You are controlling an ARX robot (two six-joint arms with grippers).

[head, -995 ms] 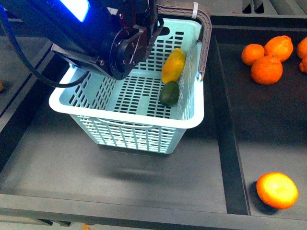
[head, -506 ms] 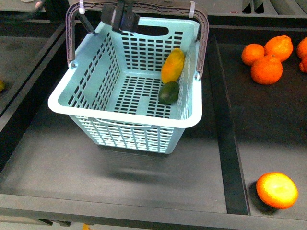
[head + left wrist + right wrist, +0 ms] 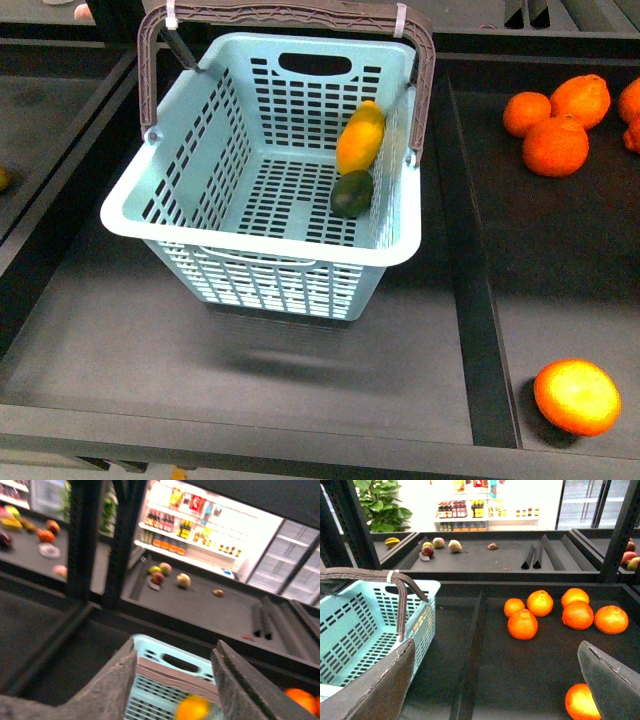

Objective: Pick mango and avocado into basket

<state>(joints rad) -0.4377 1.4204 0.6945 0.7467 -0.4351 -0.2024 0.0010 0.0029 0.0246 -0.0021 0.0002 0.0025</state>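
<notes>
Shelving of dark trays point(image 3: 250, 380) carries everything, and the basket point(image 3: 180, 215) sits in the middle tray, upright on its base with its open mouth facing up. Both fruits have settled against the right-hand wall: the mango point(image 3: 361, 137) lies lengthwise along the slotted side, and the avocado point(image 3: 352, 193) rests touching its lower end. Both task items are already inside, so I judge the job as good as finished. Loose oranges point(image 3: 556, 145) lie well apart in the neighbouring tray, untouched. Neither arm shows in the front view. Each wrist view shows its own fingers, left point(image 3: 226, 690) and right point(image 3: 607, 682), spread wide with nothing between them, raised clear above the basket.
</notes>
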